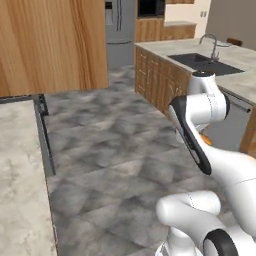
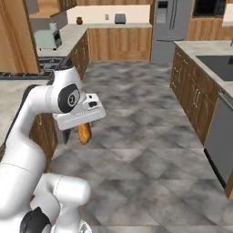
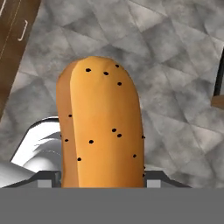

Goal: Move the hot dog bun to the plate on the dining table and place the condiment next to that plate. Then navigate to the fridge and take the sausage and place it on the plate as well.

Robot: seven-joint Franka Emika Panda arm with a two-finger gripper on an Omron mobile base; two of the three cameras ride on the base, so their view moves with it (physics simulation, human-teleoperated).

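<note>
Grey marbled floor (image 2: pixel 150 136) spreads ahead of me, with wood cabinets on both sides and the fridge (image 2: pixel 167 27) at the far end of the aisle. A stone tabletop (image 1: pixel 20 170) sits near left, another with a sink (image 1: pixel 202 61) on the right. My arm is folded in close over the floor, and the end effector (image 2: pixel 83 129) has its jaws clamped partway on the hot dog bun (image 3: pixel 101 127). So I judge the task barely under way: the bun is picked up and being carried, not yet on any plate, while condiment and sausage are untouched as far as I can tell. The bun hangs below the hand, long axis running straight out from the fingers toward the floor, seeded crust facing the hand camera.
</note>
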